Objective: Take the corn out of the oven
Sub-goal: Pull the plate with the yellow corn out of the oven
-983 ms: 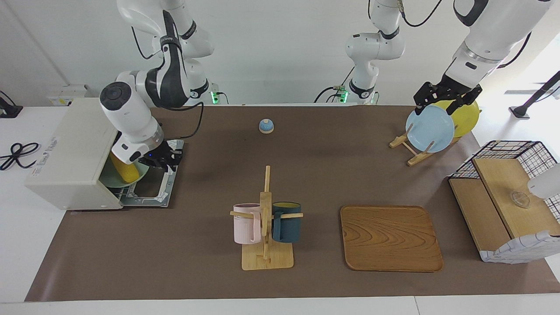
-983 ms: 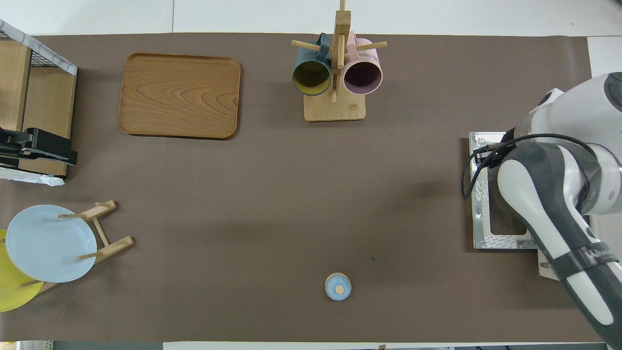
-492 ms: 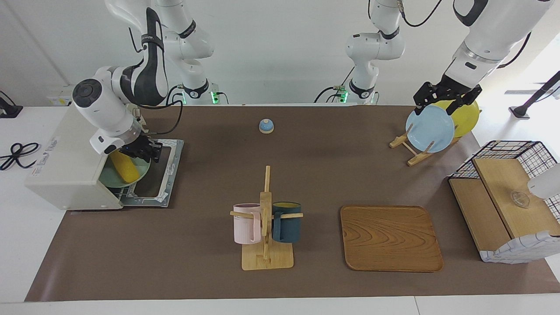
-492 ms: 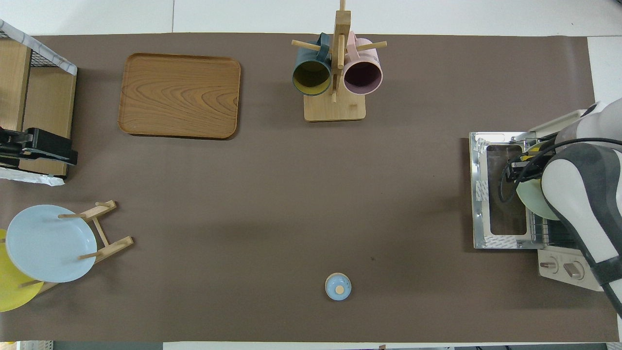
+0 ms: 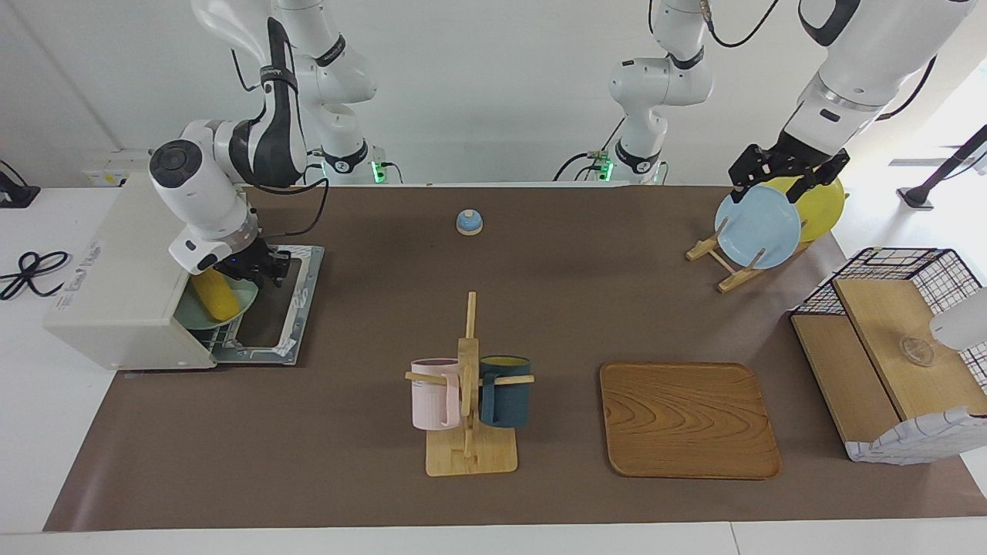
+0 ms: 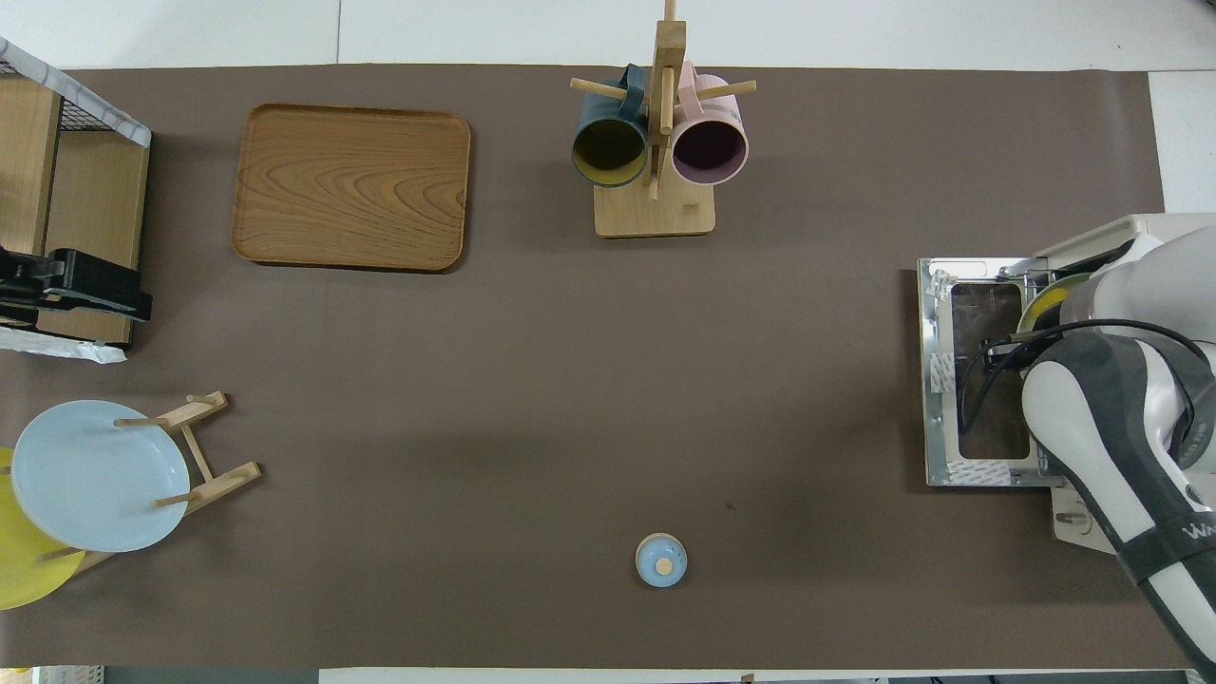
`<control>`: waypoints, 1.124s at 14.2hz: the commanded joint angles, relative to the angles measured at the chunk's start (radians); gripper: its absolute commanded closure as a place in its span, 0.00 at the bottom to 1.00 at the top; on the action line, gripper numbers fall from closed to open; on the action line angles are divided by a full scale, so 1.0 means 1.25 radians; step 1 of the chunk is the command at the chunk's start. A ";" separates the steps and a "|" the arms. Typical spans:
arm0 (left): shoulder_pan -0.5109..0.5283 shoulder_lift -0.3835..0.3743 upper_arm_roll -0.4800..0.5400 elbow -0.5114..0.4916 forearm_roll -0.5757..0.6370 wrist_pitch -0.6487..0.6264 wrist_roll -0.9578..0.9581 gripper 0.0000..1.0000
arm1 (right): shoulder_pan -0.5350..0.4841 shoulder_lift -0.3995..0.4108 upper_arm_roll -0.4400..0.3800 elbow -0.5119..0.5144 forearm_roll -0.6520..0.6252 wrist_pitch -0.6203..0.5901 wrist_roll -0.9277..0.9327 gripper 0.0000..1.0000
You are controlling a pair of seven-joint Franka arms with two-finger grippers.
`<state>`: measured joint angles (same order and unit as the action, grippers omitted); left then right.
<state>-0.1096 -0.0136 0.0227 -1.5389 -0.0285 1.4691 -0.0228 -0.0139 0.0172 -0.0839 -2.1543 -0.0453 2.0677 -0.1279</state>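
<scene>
The cream-white oven point(image 5: 116, 277) stands at the right arm's end of the table. Its door point(image 5: 281, 308) lies open and flat on the mat. Inside, on the wire rack, a pale green plate point(image 5: 239, 304) carries the yellow corn point(image 5: 216, 299). My right gripper point(image 5: 254, 271) is at the oven's mouth, just above the plate's rim and beside the corn's upper end. Whether it touches the corn does not show. In the overhead view the right arm point(image 6: 1102, 408) covers most of the oven's opening. My left gripper point(image 5: 786, 173) hangs open above the plate rack and waits.
A wooden rack point(image 5: 725, 266) holds a blue plate point(image 5: 759, 227) and a yellow plate point(image 5: 821, 204). A mug tree point(image 5: 469, 401) carries a pink and a dark blue mug. There is also a wooden tray point(image 5: 686, 420), a wire-and-wood shelf point(image 5: 887, 362) and a small blue knob point(image 5: 469, 222).
My right gripper has moved from over the open door to the oven's mouth beside the corn, and its wrist has swung back toward the robots. Corn, plate and left arm stay put.
</scene>
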 commanded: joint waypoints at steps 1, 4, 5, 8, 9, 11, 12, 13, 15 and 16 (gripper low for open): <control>0.002 -0.022 -0.001 -0.029 0.014 0.020 0.001 0.00 | -0.004 -0.017 0.001 -0.012 -0.013 0.014 -0.017 0.54; 0.002 -0.022 -0.001 -0.029 0.014 0.021 0.001 0.00 | -0.006 -0.016 0.001 -0.009 -0.016 0.012 -0.017 0.53; 0.002 -0.022 -0.001 -0.029 0.014 0.020 0.001 0.00 | -0.013 -0.017 0.001 -0.011 -0.024 0.015 -0.018 0.53; 0.002 -0.022 -0.001 -0.029 0.014 0.020 0.001 0.00 | -0.024 -0.020 0.001 -0.018 -0.025 0.022 -0.040 0.60; 0.002 -0.022 -0.001 -0.029 0.014 0.021 0.001 0.00 | -0.031 -0.019 0.001 -0.025 -0.025 0.037 -0.044 0.60; 0.002 -0.023 -0.001 -0.029 0.014 0.021 0.001 0.00 | -0.040 -0.014 0.002 -0.030 -0.025 0.049 -0.056 0.65; 0.002 -0.022 -0.001 -0.029 0.014 0.021 0.001 0.00 | -0.040 -0.013 0.002 -0.031 -0.025 0.050 -0.057 0.65; 0.002 -0.022 -0.001 -0.029 0.014 0.021 0.001 0.00 | -0.042 -0.013 0.002 -0.033 -0.025 0.052 -0.056 0.65; 0.002 -0.022 -0.001 -0.029 0.013 0.021 0.001 0.00 | -0.040 -0.015 0.003 -0.046 -0.025 0.066 -0.055 0.65; 0.002 -0.022 -0.001 -0.029 0.013 0.021 0.001 0.00 | -0.039 -0.017 0.003 -0.053 -0.025 0.074 -0.054 0.65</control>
<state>-0.1096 -0.0136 0.0227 -1.5389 -0.0285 1.4727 -0.0228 -0.0516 0.0126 -0.0876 -2.1818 -0.0666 2.1234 -0.1785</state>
